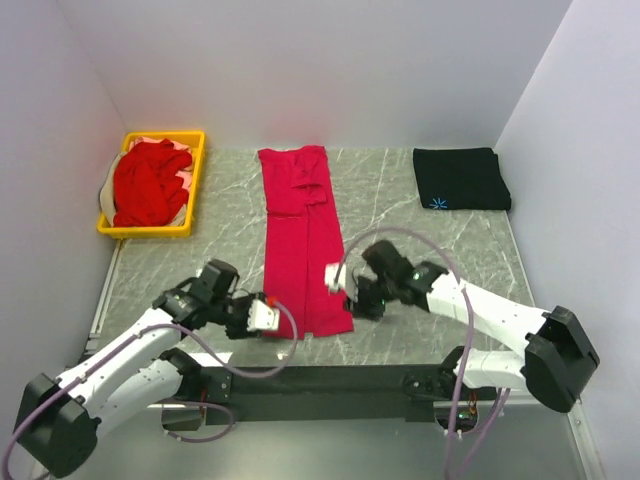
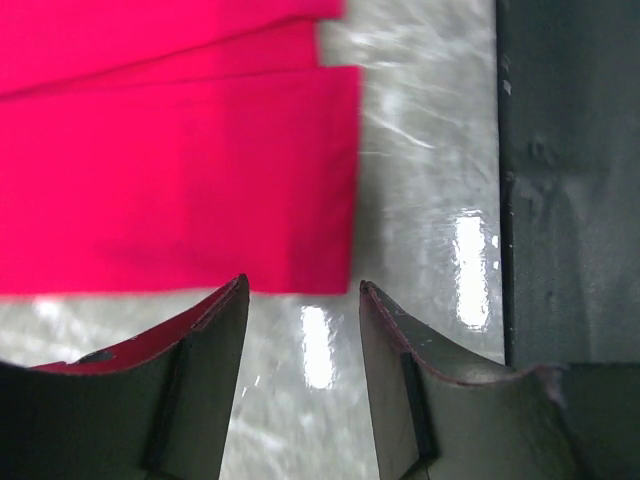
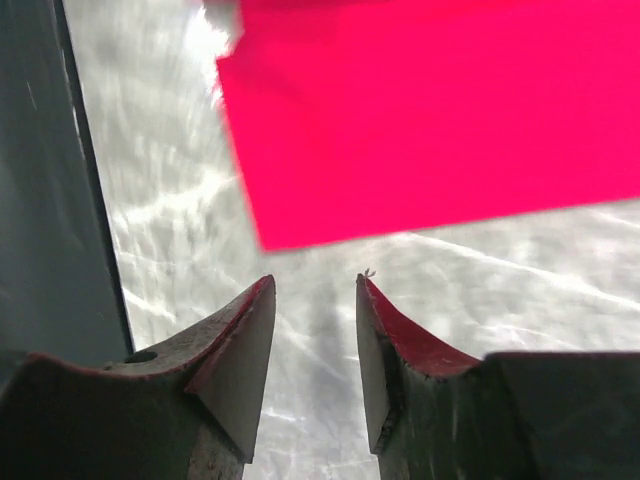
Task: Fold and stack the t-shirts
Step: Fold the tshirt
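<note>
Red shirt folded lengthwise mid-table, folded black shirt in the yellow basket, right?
No. The top view shows the black shirt on the table, far right, not in the yellow basket. The red shirt is as you say.

Before me a bright red shirt (image 1: 303,235) lay flat on the desk (image 1: 400,230), folded into a long strip. A black shirt (image 1: 461,179) sat folded far right; more red shirts (image 1: 148,185) lay crumpled far left.

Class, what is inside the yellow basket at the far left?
A crumpled heap of red cloth fills the yellow basket, with paler cloth at its edges. Anything beneath the heap is covered.
</note>
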Robot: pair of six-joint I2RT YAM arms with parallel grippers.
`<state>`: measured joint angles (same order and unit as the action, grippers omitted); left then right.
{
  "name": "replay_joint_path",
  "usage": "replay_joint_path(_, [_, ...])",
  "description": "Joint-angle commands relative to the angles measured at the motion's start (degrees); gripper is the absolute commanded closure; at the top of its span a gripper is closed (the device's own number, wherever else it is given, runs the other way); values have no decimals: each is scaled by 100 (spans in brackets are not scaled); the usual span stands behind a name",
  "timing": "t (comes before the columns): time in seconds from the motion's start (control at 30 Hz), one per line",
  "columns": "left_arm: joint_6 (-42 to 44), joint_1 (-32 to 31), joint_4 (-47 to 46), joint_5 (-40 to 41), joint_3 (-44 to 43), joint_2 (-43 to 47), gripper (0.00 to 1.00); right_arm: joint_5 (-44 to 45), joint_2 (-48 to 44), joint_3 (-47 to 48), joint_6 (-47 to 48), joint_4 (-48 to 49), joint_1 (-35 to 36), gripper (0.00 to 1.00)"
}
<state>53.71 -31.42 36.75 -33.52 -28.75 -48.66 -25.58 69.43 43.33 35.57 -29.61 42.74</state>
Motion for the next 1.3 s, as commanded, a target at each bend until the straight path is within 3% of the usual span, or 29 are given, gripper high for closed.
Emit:
replay_joint_path(0.0, [561, -504, -844, 328, 370, -64, 47, 633, -245, -797, 1003, 815, 453, 55])
replay_joint_path(0.17, [693, -1041, -1644, 715, 800, -423, 52, 1037, -334, -1371, 1461, 1736, 1086, 54])
replay_joint_path(0.43, [667, -1121, -2365, 1022, 907, -1013, 52, 1187, -140, -1757, 2111, 2511, 1368, 52])
replay_joint_path(0.67, [904, -1129, -2006, 1023, 696, -1602, 59, 1029, 229, -1486, 2673, 1899, 1535, 55])
replay_joint_path(0.77, [1027, -1147, -1787, 926, 652, -1637, 68, 1038, 343, -1415, 2727, 1731, 1614, 69])
replay_joint_path(0.8, [1036, -1156, -1707, 891, 617, -1637, 74, 1020, 395, -1319, 2701, 1669, 1623, 81])
replay_joint_path(0.9, [1062, -1226, -1278, 716, 459, -1480, 90, 933, 326, -1187, 2429, 1440, 1641, 100])
replay_joint_path(1.0, [922, -1270, -926, 444, 257, -1181, 99, 827, 81, -968, 1990, 1133, 1650, 100])
replay_joint_path(1.27, [176, -1297, 86, -15, -297, -557, 99, 546, -544, -633, 1101, 474, 1676, 100])
